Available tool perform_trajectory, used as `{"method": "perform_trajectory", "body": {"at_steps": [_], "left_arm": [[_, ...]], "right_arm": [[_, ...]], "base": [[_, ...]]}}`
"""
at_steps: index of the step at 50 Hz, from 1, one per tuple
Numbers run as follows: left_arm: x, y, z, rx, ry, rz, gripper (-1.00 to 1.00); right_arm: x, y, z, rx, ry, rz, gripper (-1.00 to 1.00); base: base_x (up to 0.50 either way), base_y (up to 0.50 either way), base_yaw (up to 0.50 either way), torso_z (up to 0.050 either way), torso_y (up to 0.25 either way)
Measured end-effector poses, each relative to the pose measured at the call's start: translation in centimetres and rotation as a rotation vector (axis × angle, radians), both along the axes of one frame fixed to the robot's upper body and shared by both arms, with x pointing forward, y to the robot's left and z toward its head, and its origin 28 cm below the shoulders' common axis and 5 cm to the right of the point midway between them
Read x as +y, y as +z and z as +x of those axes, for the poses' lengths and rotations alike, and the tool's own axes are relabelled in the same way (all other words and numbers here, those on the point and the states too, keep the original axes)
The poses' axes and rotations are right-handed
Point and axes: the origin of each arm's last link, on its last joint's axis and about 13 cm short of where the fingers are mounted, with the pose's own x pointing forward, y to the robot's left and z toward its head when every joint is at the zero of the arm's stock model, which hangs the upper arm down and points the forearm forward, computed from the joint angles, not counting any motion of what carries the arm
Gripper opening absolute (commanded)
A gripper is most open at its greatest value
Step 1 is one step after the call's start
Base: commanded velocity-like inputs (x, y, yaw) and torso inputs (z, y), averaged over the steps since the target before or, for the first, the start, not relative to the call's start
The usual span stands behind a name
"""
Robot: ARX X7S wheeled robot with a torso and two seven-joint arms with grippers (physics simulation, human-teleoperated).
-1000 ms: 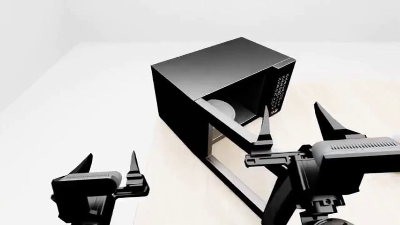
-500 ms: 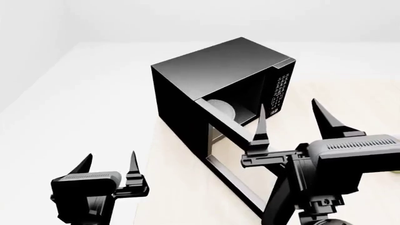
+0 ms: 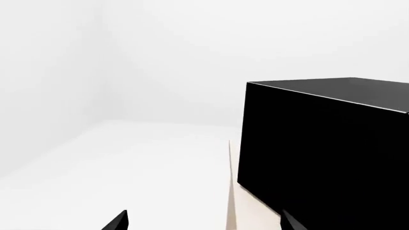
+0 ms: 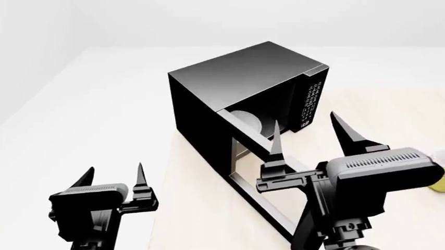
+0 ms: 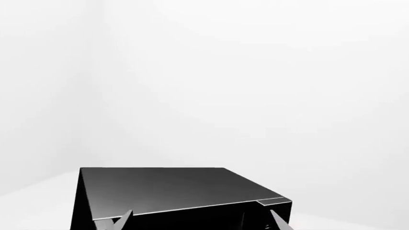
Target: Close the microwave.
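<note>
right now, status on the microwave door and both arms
Left gripper open, empty. Right gripper open, empty, above door. Microwave door wide open. Nothing blocking.

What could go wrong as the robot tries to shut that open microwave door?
The right gripper hovers open over the swung-out door of the microwave; a finger could catch its top edge or dip into the cavity rather than push it. A hard shove might slide the microwave along the table.

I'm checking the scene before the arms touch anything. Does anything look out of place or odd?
Only the microwave: its door hangs wide open toward the robot, leaving the white plate inside exposed. Nothing looks spilled or damaged. Both the left gripper and right gripper have open jaws, holding nothing.
</note>
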Motion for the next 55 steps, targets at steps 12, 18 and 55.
{"method": "perform_trajectory", "body": {"at_steps": [12,18,55], "left_arm": [[0.9,0.1,0.7,-0.008,0.039,0.011,1.00],[1.2,0.3,0.9,-0.011,0.055,0.013,1.00],[2.2,0.6,1.5,-0.014,0.109,0.006,1.00]], "right_arm": [[0.3,-0.1,0.1,0.011,0.020,-0.004,1.00],[0.6,-0.2,0.1,0.016,0.032,-0.006,1.00],[2.6,-0.3,-0.5,0.063,0.160,-0.029,1.00]], "base": [[0.00,0.00,0.00,0.000,0.000],[0.00,0.00,0.00,0.000,0.000],[0.00,0.00,0.00,0.000,0.000]]}}
